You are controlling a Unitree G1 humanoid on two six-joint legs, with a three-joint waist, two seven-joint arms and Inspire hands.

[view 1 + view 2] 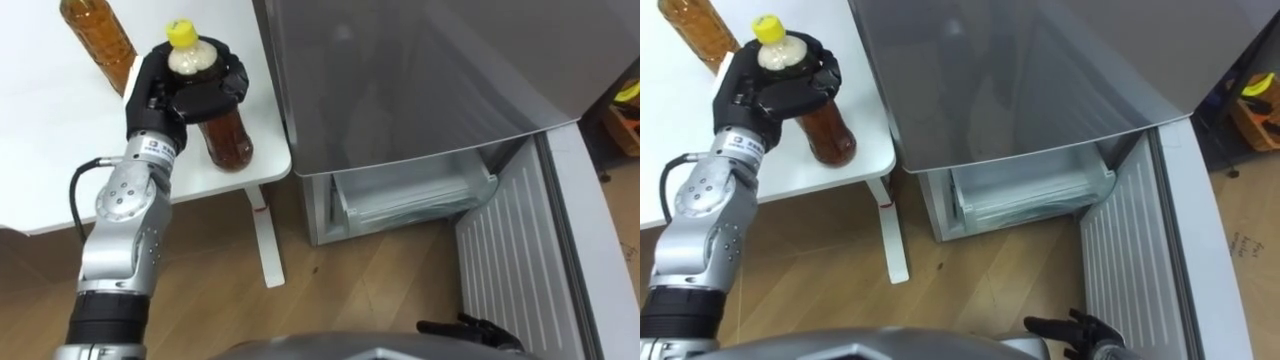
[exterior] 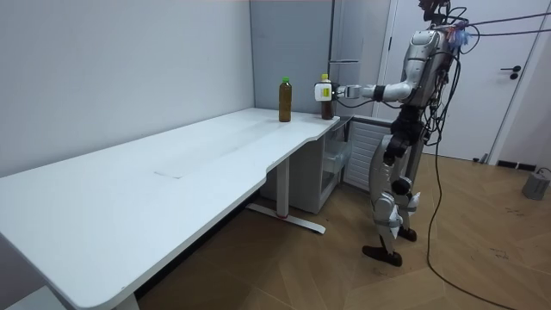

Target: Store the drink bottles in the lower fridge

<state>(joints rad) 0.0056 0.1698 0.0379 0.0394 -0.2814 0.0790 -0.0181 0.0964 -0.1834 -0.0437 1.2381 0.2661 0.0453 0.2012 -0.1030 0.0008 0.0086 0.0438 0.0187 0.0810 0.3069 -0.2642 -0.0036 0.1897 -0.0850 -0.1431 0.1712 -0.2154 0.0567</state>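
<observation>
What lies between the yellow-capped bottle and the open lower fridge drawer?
In the left eye view, only the white table corner and a strip of wooden floor; the left robot hand grips the bottle.

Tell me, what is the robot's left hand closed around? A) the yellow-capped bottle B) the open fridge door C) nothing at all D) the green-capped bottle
A: the left hand curls its fingers round the yellow-capped bottle near the corner of the table; the other bottle stands apart, untouched.
</observation>
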